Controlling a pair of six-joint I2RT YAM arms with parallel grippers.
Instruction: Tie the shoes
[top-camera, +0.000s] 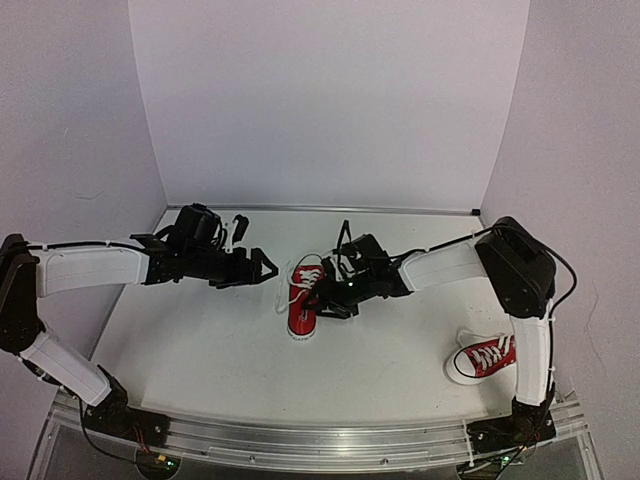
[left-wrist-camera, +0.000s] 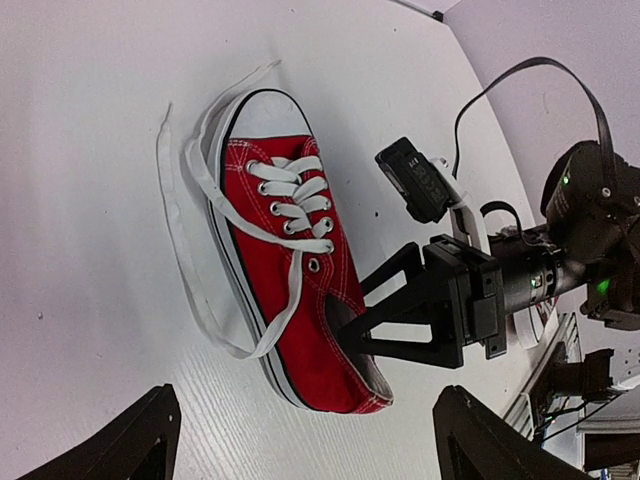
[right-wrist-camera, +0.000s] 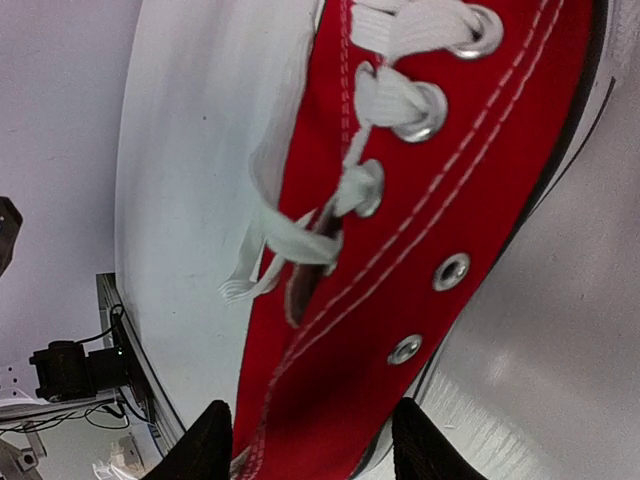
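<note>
Centre shoe (left-wrist-camera: 300, 310): red canvas, double rows of white stitching, silver eyelets (right-wrist-camera: 452, 270), white laces (left-wrist-camera: 290, 195), white toe cap (left-wrist-camera: 268, 108), white sole (top-camera: 301, 334) with thin black stripe. Second shoe (top-camera: 488, 356): red, white laces, white sole. Tabletop (top-camera: 200, 340): white. Walls (top-camera: 330, 100): pale lilac. Arm covers (top-camera: 90, 268): white; arm joints (top-camera: 515, 265): black. Left pincer (top-camera: 268, 268), right pincer (top-camera: 335, 300): black.

Light even, diffuse, from above; I note only soft shadows on the worktop (top-camera: 200, 350). Right wrist view: shoe (right-wrist-camera: 470, 190) close, slightly soft; faint sheen beside it.
</note>
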